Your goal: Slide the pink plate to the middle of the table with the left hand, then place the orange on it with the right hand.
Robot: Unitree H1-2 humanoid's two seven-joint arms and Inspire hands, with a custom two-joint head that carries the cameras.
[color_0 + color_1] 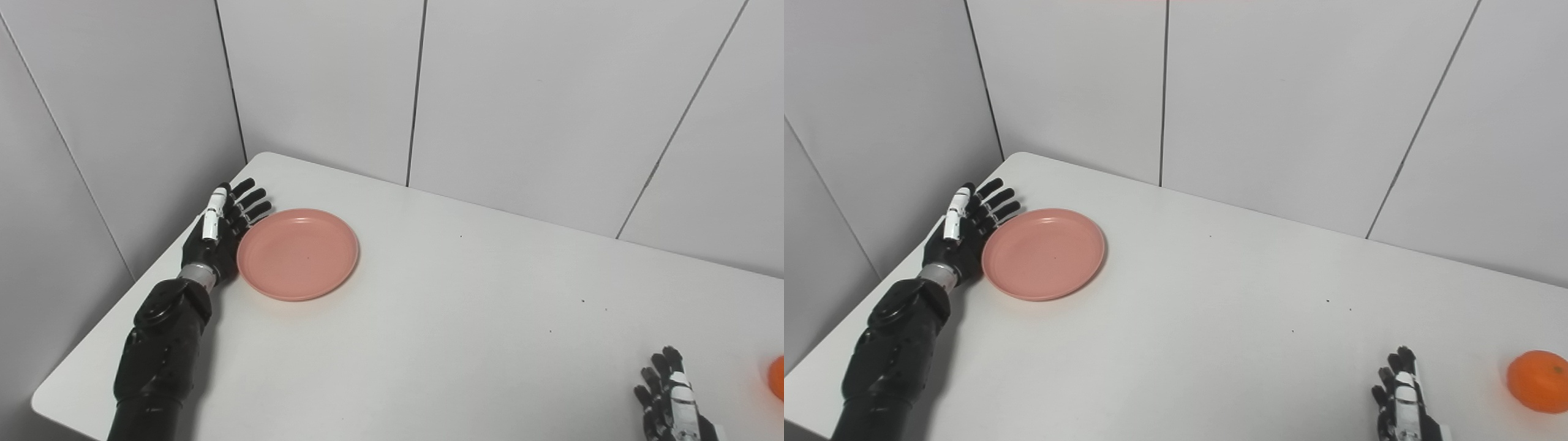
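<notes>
At far-left corner of table point(465, 343), my L hand point(222, 231) lies flat, fingers apart, holding nothing, against rim of plate point(298, 253): prob. light, stiff, slick, so push at rim; orange point(1538, 381) sits near-right beside R hand point(1402, 401), fingers spread, empty.

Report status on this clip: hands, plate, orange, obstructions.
Left hand open, flat against pink plate at its left rim. Right hand open, idle, left of orange. Plate empty, left of centre. Path clear.
</notes>
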